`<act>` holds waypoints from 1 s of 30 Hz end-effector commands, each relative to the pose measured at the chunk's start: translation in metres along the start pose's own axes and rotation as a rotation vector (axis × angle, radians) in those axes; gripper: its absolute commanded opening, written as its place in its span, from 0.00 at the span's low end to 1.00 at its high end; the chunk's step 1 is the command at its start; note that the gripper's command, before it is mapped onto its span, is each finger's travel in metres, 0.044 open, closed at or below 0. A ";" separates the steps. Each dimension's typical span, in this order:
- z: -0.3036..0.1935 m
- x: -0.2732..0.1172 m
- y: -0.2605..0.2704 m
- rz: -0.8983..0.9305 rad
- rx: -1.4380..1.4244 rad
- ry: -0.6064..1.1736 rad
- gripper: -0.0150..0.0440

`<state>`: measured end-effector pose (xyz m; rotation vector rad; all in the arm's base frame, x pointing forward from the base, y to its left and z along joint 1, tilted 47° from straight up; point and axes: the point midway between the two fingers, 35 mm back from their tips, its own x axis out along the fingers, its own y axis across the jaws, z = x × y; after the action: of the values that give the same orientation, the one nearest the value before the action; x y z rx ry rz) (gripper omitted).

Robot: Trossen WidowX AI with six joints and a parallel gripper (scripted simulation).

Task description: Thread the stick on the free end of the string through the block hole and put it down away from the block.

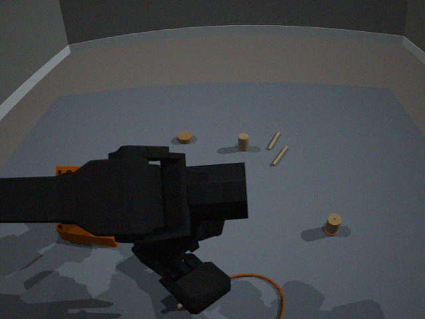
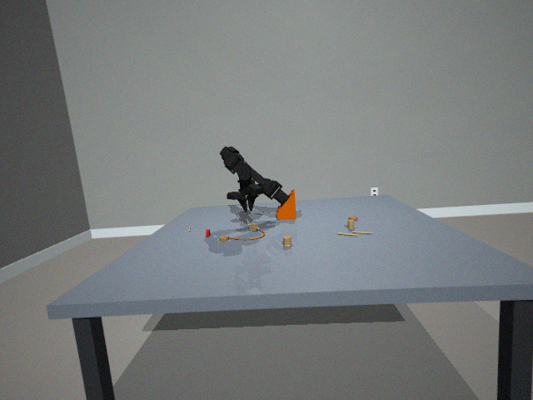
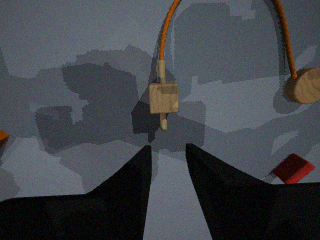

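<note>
"Where's the stick (image 1: 179, 305) (image 3: 163, 123)?"

"Just ahead of the tool (image 1: 192, 260) (image 2: 248, 210) (image 3: 168, 150) in the wrist view, lodged in the block (image 2: 252, 227) (image 3: 164, 98). Its bare tip pokes out on the tool's side, its string end on the far side."

"And the tool?"

"Partly open, nothing between the fingers. They point toward that bare tip, I'd guess so they can take it from the exit side."

"Why there?"

"Pulling from there should draw the string (image 1: 254, 274) (image 2: 263, 234) (image 3: 162, 42) in after it. The string loops beyond the block, then back to the button (image 2: 223, 237) (image 3: 307, 86), ahead and right of the tool. That anchors it, and the slack leaves room to pull."

"So it's half threaded?"

"I'd say the push is done and the pull remains. Too hard a tug could drag the block along."

"Anything else close?"

"A red piece (image 2: 207, 233) (image 3: 294, 168), right of the tool and nearer than the button. The two loose sticks (image 1: 274, 140) (image 2: 362, 232) lie well apart from the tool across the worktop (image 1: 309, 171) (image 2: 301, 271) (image 3: 30, 25), with no string on them, so they're best left alone."
</note>
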<state>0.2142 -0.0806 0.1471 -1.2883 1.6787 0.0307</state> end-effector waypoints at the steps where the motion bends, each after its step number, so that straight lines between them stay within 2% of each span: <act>1: 0.000 0.006 0.000 -0.001 -0.005 0.001 0.46; 30: 0.001 0.053 -0.001 -0.002 -0.004 0.000 0.46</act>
<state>0.2184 -0.1152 0.1143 -1.2902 1.6784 0.0296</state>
